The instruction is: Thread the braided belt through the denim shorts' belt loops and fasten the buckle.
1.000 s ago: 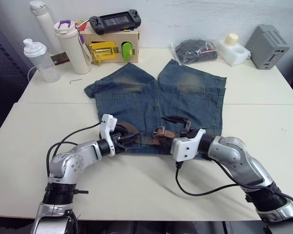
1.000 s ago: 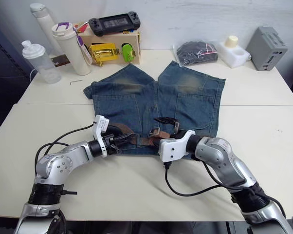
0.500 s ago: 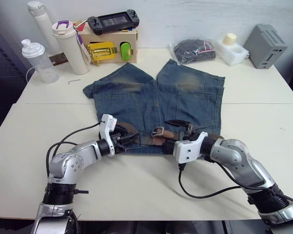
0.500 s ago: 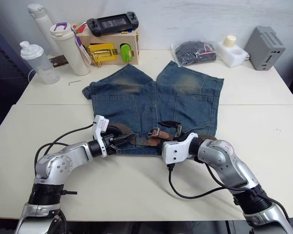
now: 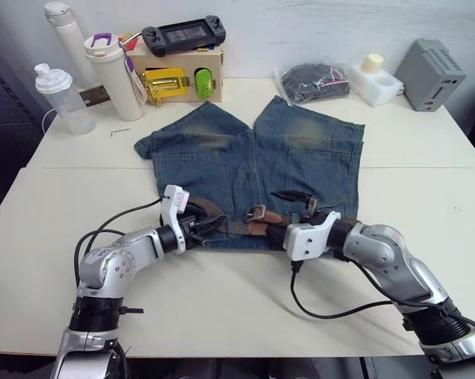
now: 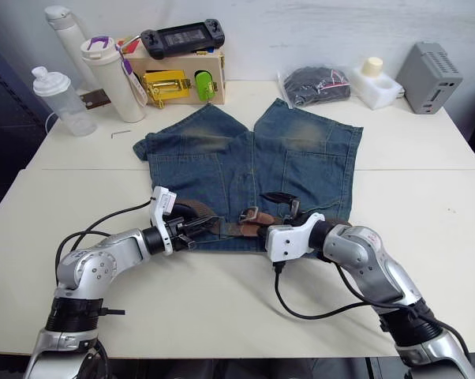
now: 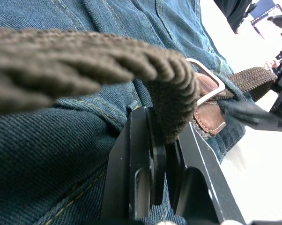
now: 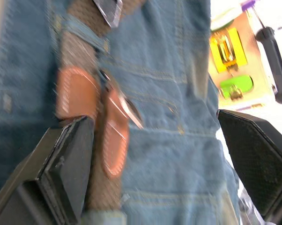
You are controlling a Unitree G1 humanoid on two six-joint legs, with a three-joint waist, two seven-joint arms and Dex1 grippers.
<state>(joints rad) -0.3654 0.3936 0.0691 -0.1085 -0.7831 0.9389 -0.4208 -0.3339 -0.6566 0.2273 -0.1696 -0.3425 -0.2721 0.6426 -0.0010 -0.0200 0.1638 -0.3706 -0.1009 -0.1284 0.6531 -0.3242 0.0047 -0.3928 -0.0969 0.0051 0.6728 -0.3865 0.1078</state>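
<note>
The faded denim shorts point(image 5: 245, 158) lie flat mid-table, waistband toward me. Along that waistband runs the braided belt point(image 5: 236, 228), its silver buckle point(image 5: 256, 212) near the middle. My left gripper point(image 5: 214, 225) is at the waist's left end, shut on the braided strap point(image 7: 85, 61), which bends down between its fingers point(image 7: 141, 159). My right gripper point(image 5: 299, 203) hovers open just right of the buckle. In its wrist view, the wide-spread fingers point(image 8: 61, 164) frame the brown leather tip point(image 8: 115, 136) and the buckle point(image 8: 127, 105). A denim belt loop point(image 8: 85, 33) crosses the strap.
At the back left stand a wooden box point(image 5: 178, 75) with a yellow latch and a game console on top, a white tumbler point(image 5: 115, 75) and two bottles. A bagged dark bundle point(image 5: 312, 81), a white holder and a grey box point(image 5: 431, 73) sit back right. Black cables trail from both wrists.
My right gripper has edged slightly to the right along the waistband, still open. The left gripper keeps its hold on the belt and has not moved.
</note>
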